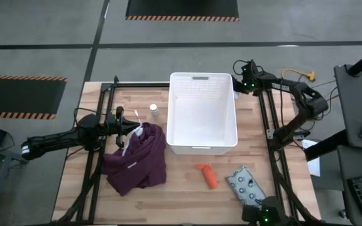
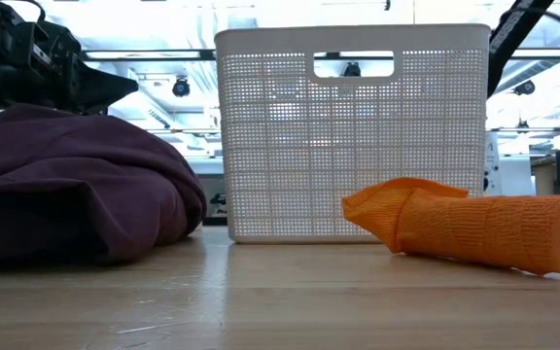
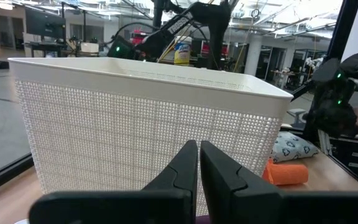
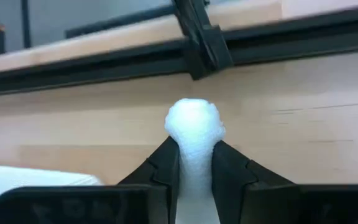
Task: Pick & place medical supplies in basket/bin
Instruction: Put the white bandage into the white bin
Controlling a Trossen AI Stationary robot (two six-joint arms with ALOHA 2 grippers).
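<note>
The white slatted basket (image 1: pixel 203 113) stands mid-table; it also shows in the low view (image 2: pixel 353 136) and the left wrist view (image 3: pixel 135 118). The orange tube (image 1: pixel 207 175) and the grey dotted packet (image 1: pixel 246 185) lie on the table near its front edge. One tiny white bottle (image 1: pixel 153 109) stands left of the basket. My left gripper (image 3: pixel 199 168) is shut and empty, above the maroon cloth (image 1: pixel 137 160), pointing at the basket's left wall. My right gripper (image 4: pixel 194 155) is at the basket's far right corner (image 1: pixel 241 70), shut on a small white item (image 4: pixel 193 124). My right gripper pinches the small white item between its two fingers. The item's rounded, rough end (image 4: pixel 193 121) sticks out past the fingertips. The rest of it shows between the fingers. Wood tabletop and a black frame rail lie beyond it.
Black frame rails (image 1: pixel 266 113) run along the table's left, right and far sides. The maroon cloth (image 2: pixel 66 185) is heaped left of the basket. The orange tube (image 2: pixel 474 228) lies in front of the basket's right half. Bare wood shows between cloth and tube.
</note>
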